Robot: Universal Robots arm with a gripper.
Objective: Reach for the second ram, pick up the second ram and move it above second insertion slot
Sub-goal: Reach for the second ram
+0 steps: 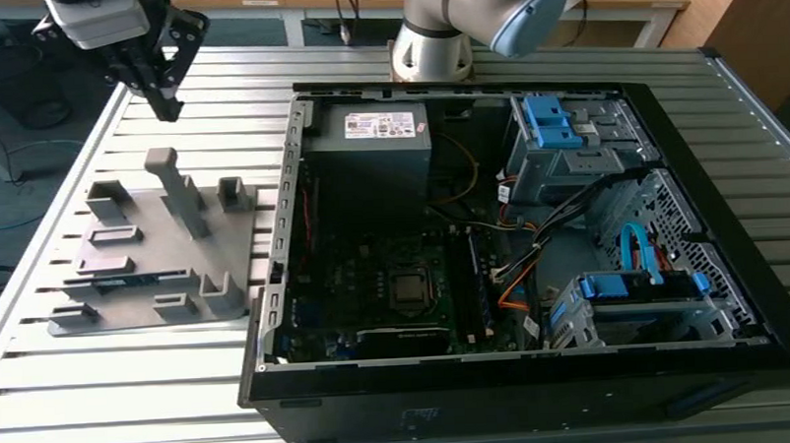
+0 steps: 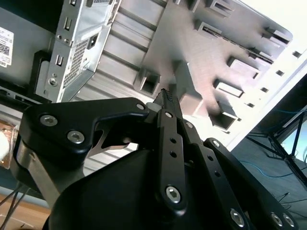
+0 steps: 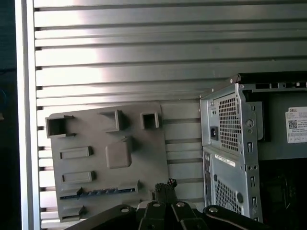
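Exterior view, from its left to its right. The gripper (image 1: 167,109) is seen high at the left, above the slatted metal tabletop (image 1: 112,389), well apart from anything lying on it. Its jaws are pressed together and nothing is pinched between them; the same closed tips are seen in the second wrist view (image 2: 166,94) and in the first wrist view (image 3: 166,184).

Below the gripper, a grey holder plate (image 1: 226,257) is laid flat on the tabletop, with upright posts and low blocks rising from it. The second ram (image 1: 134,280), a thin dark stick, is seated lengthwise between blocks near the plate's front edge, untouched by the jaws. In the first wrist view the second ram (image 3: 96,192) is shown as a dark strip along one edge of the holder plate (image 3: 96,129), near the jaw tips but clear of them.

Just beside the plate, an open computer case (image 1: 507,405) is laid on its side. Inside it are seen a grey power supply (image 1: 366,154), a dark motherboard (image 1: 358,282) with a square processor socket (image 1: 408,290), and blue drive brackets (image 1: 549,123). The perforated rear panel of the case is seen in both wrist views (image 2: 76,48) (image 3: 230,124).

Behind the case, the arm (image 1: 493,11) is mounted on the tabletop.
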